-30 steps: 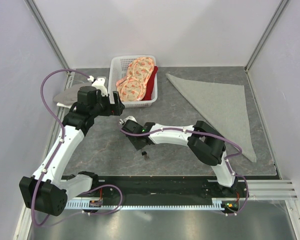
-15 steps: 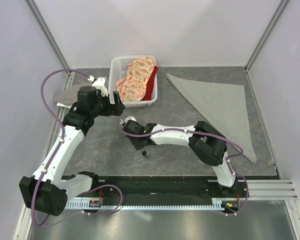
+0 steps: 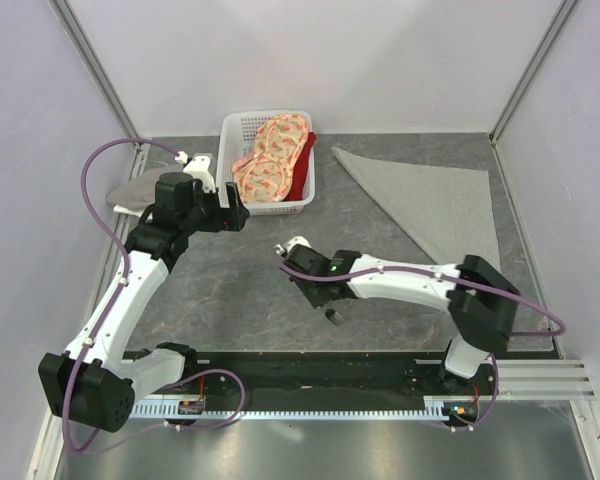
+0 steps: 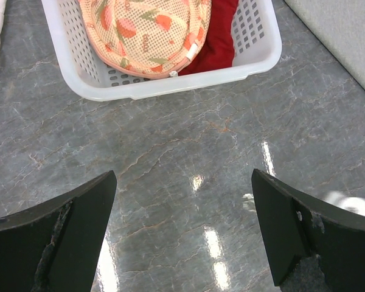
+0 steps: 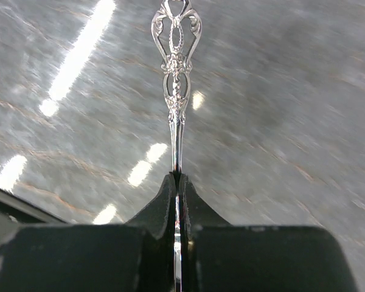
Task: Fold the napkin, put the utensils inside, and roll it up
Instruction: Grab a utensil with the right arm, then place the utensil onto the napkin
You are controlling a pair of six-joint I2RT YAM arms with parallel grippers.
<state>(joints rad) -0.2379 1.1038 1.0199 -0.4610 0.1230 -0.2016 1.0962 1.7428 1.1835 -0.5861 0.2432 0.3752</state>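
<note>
The right tool [image 5: 176, 177] has snapped shut on the silver fork [image 5: 176, 91], pinching its thin stem, and has swung rightward over the counter [image 3: 220, 290] toward the triangle-folded napkin [image 3: 435, 205] at far right. Laying the fork on it looks next. The left tool [image 4: 182, 177] hangs wide open, empty.

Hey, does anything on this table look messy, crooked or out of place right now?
Nothing spilled or broken. Only the small grey cloth looks untidy, bunched at the table's left edge. The napkin lies flat as a triangle, and the right gripper is shut on the fork.
</note>
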